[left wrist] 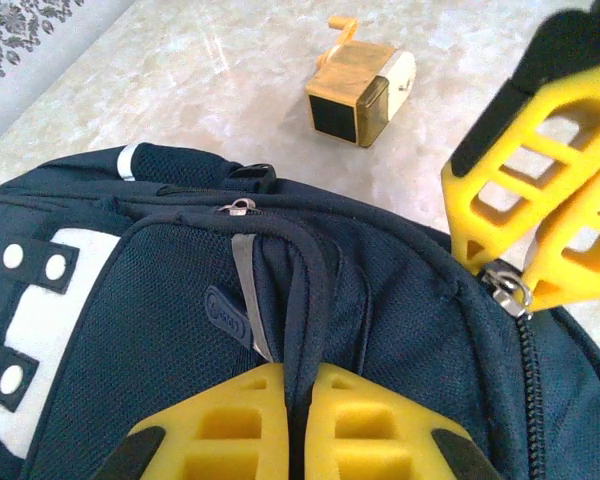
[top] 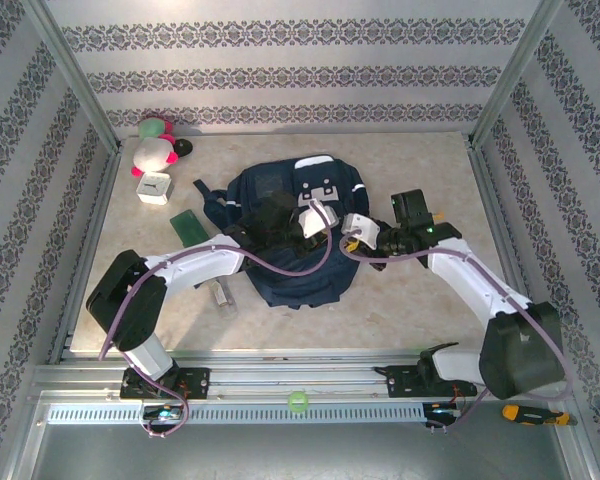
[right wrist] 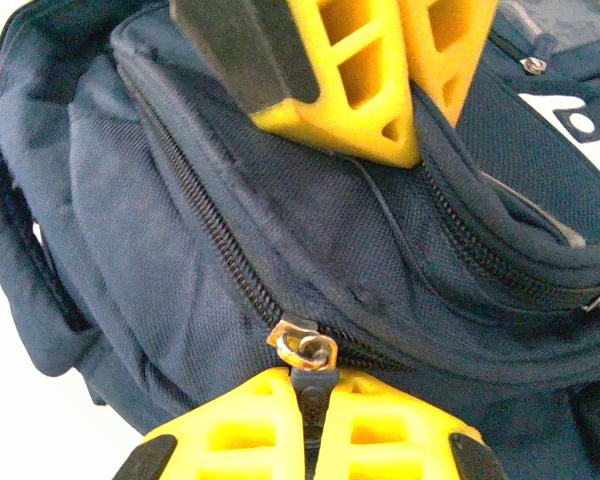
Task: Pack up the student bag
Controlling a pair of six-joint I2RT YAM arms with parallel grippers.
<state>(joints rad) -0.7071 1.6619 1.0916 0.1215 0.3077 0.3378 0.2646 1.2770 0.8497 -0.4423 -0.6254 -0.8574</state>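
Navy student bag lies at middle of marble counter, both arms bent over it.
Left wrist view: left claw pressed together on raised fold of bag fabric; small yellow box stands on counter beyond bag.
Right wrist view: right claw clamped on zipper pull at bag side, zipper line running up-left from it.
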